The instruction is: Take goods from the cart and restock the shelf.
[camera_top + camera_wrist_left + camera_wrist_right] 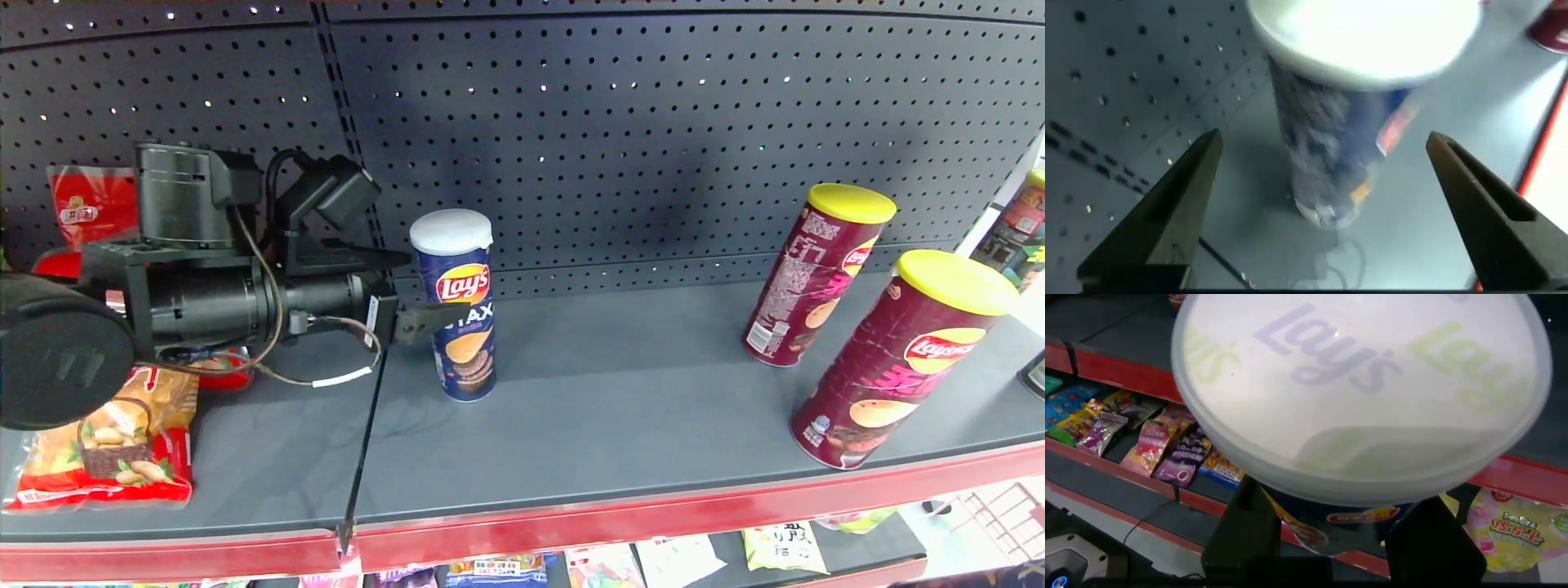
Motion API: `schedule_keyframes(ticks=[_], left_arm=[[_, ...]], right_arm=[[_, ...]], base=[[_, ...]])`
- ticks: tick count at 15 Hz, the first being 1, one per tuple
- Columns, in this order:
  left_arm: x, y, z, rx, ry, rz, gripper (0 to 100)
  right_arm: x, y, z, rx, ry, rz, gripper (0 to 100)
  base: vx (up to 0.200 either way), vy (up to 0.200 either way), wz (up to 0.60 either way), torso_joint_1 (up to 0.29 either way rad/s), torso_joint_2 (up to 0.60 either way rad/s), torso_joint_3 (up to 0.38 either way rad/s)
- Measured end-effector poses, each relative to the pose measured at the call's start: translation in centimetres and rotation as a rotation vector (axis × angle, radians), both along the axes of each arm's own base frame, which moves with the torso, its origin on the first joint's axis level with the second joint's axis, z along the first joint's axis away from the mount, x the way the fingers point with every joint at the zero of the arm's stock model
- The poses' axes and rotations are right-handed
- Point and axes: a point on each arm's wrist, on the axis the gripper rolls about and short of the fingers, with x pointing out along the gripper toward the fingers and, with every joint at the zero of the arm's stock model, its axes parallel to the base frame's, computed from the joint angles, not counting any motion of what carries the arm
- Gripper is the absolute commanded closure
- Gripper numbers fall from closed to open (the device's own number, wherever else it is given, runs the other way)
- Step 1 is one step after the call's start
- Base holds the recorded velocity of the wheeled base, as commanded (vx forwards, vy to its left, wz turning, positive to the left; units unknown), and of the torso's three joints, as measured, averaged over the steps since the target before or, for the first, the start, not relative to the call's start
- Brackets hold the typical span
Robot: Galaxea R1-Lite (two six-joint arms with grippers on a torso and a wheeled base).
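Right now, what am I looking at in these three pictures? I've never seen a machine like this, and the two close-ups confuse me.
It is a two-armed robot restocking a shop shelf. The wide picture comes from a camera on its head; each close-up comes from a camera on one wrist. On the shelf stand a blue can with a white lid and two maroon cans with yellow lids; a peanut bag lies at the left. The left claw is open, its fingers either side of the blue can, not touching it. The right claw grips another can, seen from above its pale lid.
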Motion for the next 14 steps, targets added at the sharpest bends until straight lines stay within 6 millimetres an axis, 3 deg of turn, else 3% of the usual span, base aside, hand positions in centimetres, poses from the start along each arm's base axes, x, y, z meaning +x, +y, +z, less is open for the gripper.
schedule_keyframes(ticks=[11, 12, 14], left_arm=[[1.4, -2.2, -1.9, 0.006, 0.05, -0.066, 0], [1.3, -2.2, -2.0, 0.006, 0.055, -0.077, 100], [1.3, -2.2, -2.0, 0.005, 0.062, -0.087, 100]], right_arm=[[0.0, 0.0, 0.0, 0.005, 0.005, -0.002, 100], [0.0, 0.0, 0.0, 0.006, 0.006, -0.002, 100], [0.0, 0.0, 0.0, 0.006, 0.006, -0.002, 100]], base=[[0.0, 0.0, 0.0, 0.0, 0.0, 0.0], [0.0, 0.0, 0.0, 0.0, 0.0, 0.0], [0.0, 0.0, 0.0, 0.0, 0.0, 0.0]])
